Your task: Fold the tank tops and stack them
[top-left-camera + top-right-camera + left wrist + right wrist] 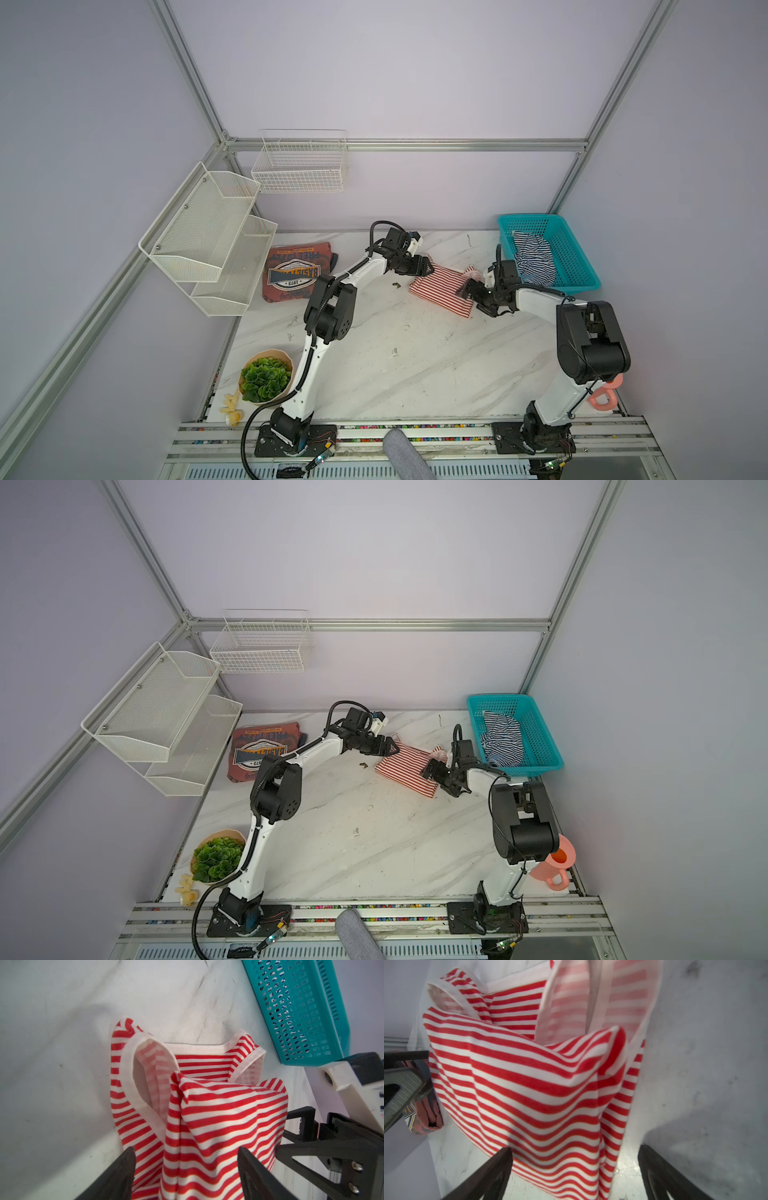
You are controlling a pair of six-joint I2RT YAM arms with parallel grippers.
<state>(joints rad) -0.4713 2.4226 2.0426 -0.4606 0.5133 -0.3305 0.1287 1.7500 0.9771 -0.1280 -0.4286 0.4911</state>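
Item: red-striped tank top (pixel 440 286), lying doubled over near the back edge of the counter (pixel 395 374), right of middle. Item: navy-striped tank top (pixel 534 257), heaped unfolded in the teal basket (pixel 582 282) at the back right corner. My left gripper (pixel 426 266) stood at the red top's back left corner and my right gripper (pixel 465 291) over its right side. Both had their jaws apart and nothing pinched. Step, as I judged it: one fold of the first top laid, stacking not begun. Next move called for: a fresh pinch taking both layers together, since the limp cloth would likely slide apart. Both top views recorded a tidy striped rectangle, with a rust-red garment (pixel 295 270) folded near the back left corner. The left wrist view recorded otherwise: the upper layer puffed up between my fingers (pixel 122 1176), the pale armhole trim gaping, and the navy stripes visible only through the basket's holes.
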